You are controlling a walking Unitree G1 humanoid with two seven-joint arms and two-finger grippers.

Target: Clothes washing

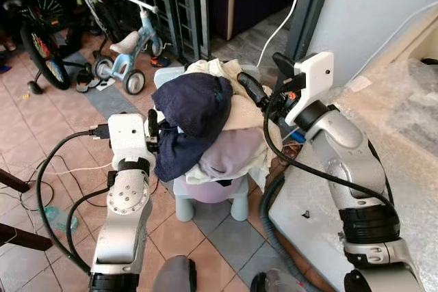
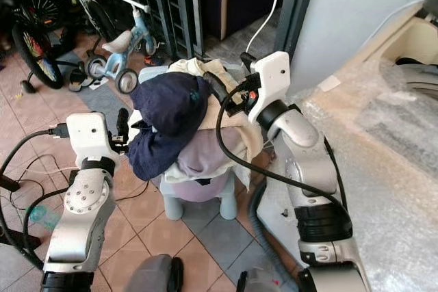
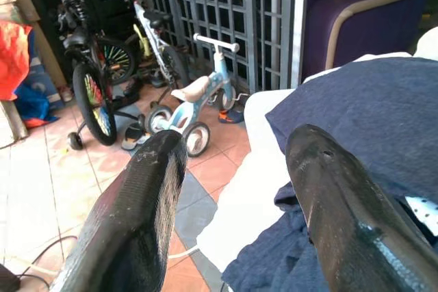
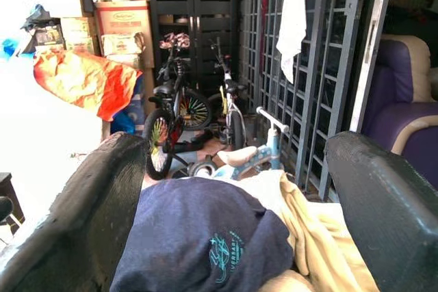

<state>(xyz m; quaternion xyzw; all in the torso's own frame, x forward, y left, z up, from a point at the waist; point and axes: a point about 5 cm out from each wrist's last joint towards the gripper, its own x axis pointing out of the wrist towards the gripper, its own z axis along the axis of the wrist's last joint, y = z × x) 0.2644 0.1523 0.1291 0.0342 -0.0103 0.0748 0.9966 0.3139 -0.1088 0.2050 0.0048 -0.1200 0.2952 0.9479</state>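
The clothes pile (image 1: 212,128) sits on a small stool (image 1: 205,203), right between both arms. Left gripper (image 1: 152,130) touches the navy shirt (image 1: 191,117) on its side, jaws apart. Right gripper (image 1: 254,89) is at the pile's far top, jaws apart too. Left looks nearer the shirt.

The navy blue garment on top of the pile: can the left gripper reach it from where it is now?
Probably yes: the left gripper is open beside the navy garment, with nothing between them.
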